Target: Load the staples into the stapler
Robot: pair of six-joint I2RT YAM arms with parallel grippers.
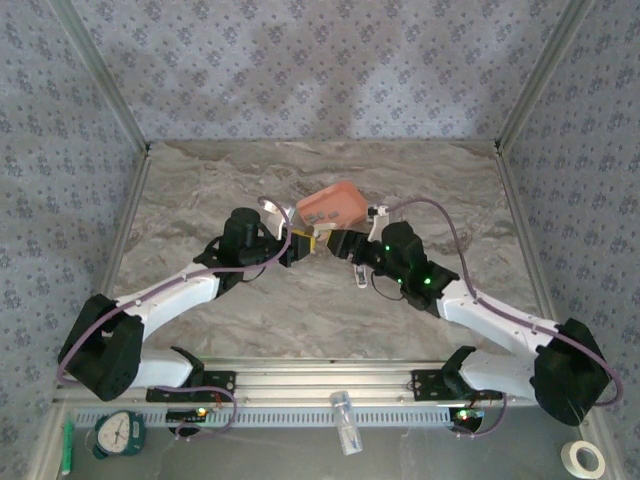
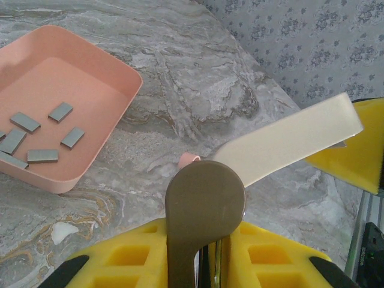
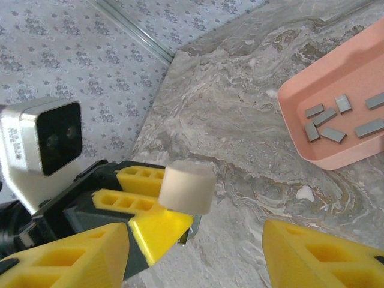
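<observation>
My left gripper point(image 2: 207, 243) is shut on the stapler point(image 2: 204, 207), with its brown rounded part clamped between the yellow fingers. The stapler's cream-white arm point(image 2: 288, 141) is swung up and points to the right. That arm's blunt end point(image 3: 187, 187) hangs between the spread fingers of my right gripper point(image 3: 198, 258), which is open and touches nothing. The two grippers point(image 1: 300, 245) point(image 1: 338, 242) meet nose to nose just in front of the salmon-pink tray point(image 1: 330, 205). Several staples point(image 2: 42, 135) point(image 3: 336, 120) lie loose as flat grey strips on the tray floor.
The tray point(image 2: 114, 129) point(image 3: 300, 144) stands on the marble table close behind both grippers. Patterned walls close in the table at the back and sides. On the near ledge lie a clear bottle point(image 1: 345, 422), a tape roll point(image 1: 585, 458) and a timer point(image 1: 120, 432).
</observation>
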